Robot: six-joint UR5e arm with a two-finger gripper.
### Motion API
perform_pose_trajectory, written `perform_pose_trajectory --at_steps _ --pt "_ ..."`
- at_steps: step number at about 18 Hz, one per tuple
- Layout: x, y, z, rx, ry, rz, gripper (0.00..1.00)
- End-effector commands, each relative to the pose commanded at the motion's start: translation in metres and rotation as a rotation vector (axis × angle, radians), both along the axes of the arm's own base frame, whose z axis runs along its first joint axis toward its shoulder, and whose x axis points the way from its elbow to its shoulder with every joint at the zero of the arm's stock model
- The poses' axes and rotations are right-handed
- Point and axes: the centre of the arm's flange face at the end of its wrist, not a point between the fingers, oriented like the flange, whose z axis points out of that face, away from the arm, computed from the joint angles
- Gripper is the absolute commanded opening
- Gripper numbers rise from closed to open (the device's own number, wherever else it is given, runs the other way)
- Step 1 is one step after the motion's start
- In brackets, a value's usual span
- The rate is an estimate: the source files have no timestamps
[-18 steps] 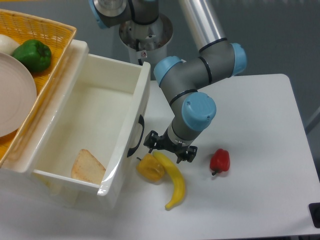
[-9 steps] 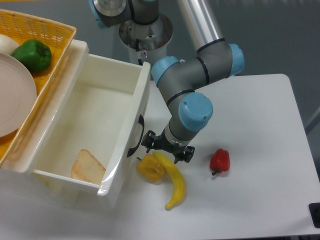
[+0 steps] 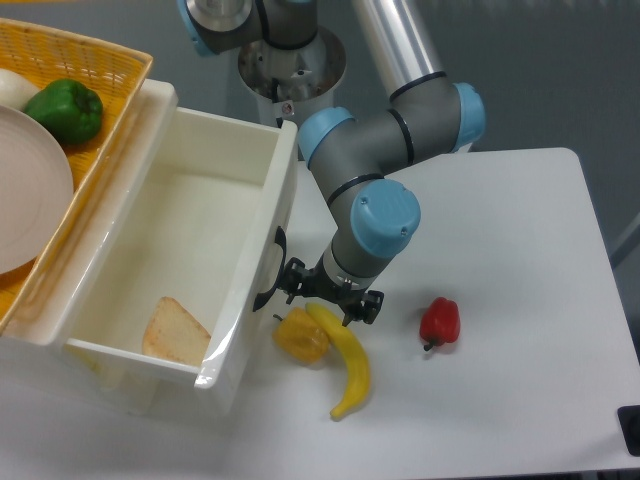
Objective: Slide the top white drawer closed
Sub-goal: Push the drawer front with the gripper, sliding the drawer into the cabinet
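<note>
The top white drawer [image 3: 190,255] stands pulled far out toward the right, with a slice of bread [image 3: 175,335] on its floor. Its curved black handle [image 3: 270,270] is on the right-hand front face. My gripper [image 3: 328,293] points down just right of that front face, its left black finger [image 3: 292,277] at the handle. The fingers look spread, with nothing between them; their tips are partly hidden under the wrist. The lower drawer is hidden under the top one.
A yellow pepper [image 3: 301,337] and a banana [image 3: 348,365] lie just below the gripper. A red pepper [image 3: 440,321] lies to the right. A yellow wicker basket [image 3: 70,60] with a green pepper [image 3: 65,110] and a plate [image 3: 25,185] sits on the cabinet.
The arm has moved a little to the left, bringing the gripper closer to the drawer front and handle. The drawer looks barely moved.
</note>
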Motion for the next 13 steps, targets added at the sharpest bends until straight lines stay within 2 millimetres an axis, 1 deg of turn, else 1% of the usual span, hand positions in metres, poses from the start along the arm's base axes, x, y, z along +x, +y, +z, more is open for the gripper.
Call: perform_pose_trajectory --at_steps 7,13 --pt "0.017 0.010 0.005 0.008 -0.001 -0.017 1.00" --pt "0.029 0.017 0.003 0.001 -0.005 -0.029 1.00"
